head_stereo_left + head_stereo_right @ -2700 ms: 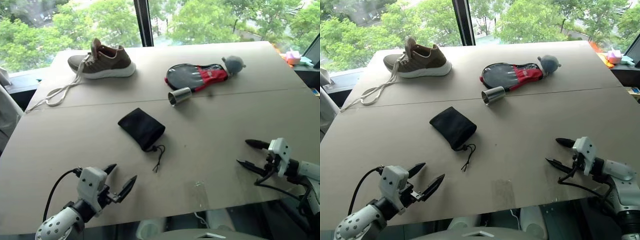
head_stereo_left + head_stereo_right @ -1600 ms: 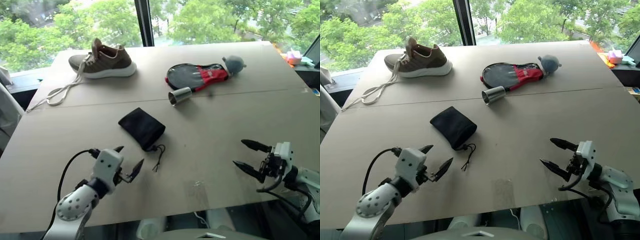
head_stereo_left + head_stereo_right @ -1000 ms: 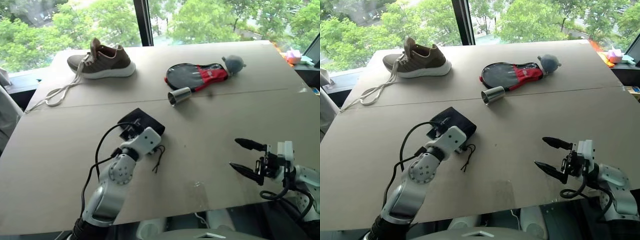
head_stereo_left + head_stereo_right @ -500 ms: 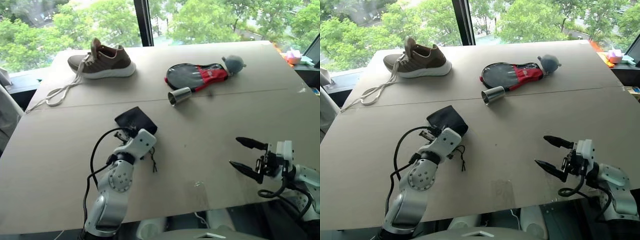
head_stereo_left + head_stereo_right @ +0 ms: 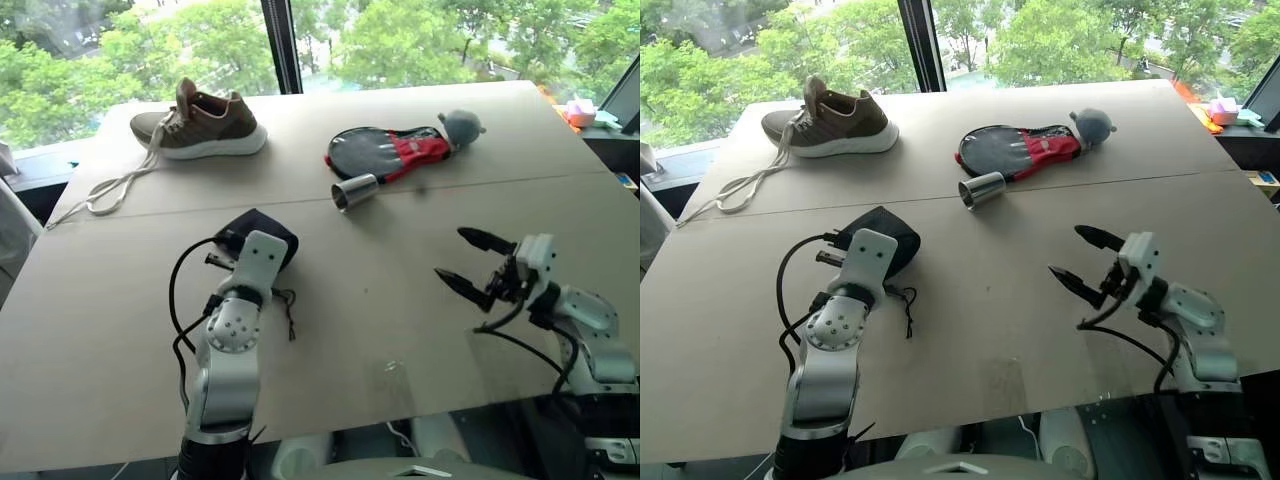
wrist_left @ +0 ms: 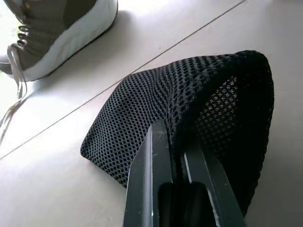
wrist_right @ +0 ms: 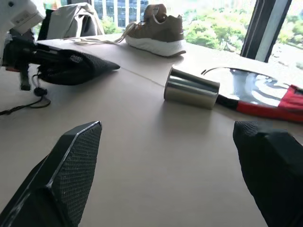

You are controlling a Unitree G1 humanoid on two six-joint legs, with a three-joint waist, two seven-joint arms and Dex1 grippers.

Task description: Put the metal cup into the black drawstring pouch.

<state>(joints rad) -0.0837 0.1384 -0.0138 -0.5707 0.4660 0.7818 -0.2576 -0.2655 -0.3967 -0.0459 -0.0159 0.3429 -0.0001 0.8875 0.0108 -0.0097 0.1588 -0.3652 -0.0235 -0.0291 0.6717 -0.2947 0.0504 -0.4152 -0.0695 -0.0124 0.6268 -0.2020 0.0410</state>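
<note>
left claw gripping the black pouch
right claw hanging open; cup lying on the table

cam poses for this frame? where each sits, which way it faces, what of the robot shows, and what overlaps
Left eye, right eye: head stereo pair, facing forward and down over the table; both arms show; the same scene.
Left wrist: looks along the left gripper, shut on the pouch, toward the shoe.
Right wrist: looks between the open right gripper's fingers at the cup; the left gripper shows too.
Shared: pouch and shoe in all views; the cup in the head pair and the right wrist.
</note>
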